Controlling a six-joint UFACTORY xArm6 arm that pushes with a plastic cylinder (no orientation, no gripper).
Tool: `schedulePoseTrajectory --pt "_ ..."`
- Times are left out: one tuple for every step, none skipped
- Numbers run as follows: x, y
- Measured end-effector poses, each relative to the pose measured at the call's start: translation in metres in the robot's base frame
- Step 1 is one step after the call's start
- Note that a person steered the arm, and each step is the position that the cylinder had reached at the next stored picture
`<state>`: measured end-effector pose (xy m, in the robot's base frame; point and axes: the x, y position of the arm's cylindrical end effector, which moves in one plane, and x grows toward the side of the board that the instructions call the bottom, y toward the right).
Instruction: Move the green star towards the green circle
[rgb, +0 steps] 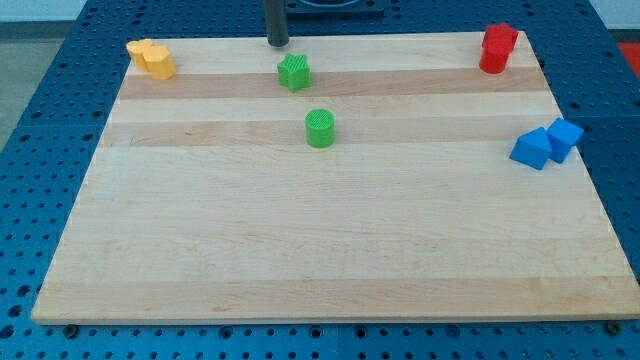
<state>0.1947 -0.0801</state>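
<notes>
Rod tip (277, 44) above-left of the green star (294, 72), not touching.
Green circle (320, 128) lies just below the star on the surface (300, 240); no fingers in view.

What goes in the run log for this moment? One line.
my tip: above-left of green star, apart | green circle: below star, gap open | push: not begun

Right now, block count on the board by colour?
Green: 2, the green star and the green circle
Yellow: 2, a touching pair at the view's top left
Red: 2, a touching pair at the view's top right
Blue: 2, a touching pair at the view's right
Total: 8
My tip sits just above the star, slightly to the view's left.
</notes>
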Motion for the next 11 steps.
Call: schedulePoseTrajectory --pt "0.0 0.012" --pt "0.012 0.019" --pt "0.033 0.019" --pt "0.056 0.009" --pt "0.086 0.007" --pt "0.115 0.009" --pt "0.142 0.015" --pt "0.162 0.021" --pt "0.169 0.022" --pt "0.169 0.01" --pt "0.162 -0.021"
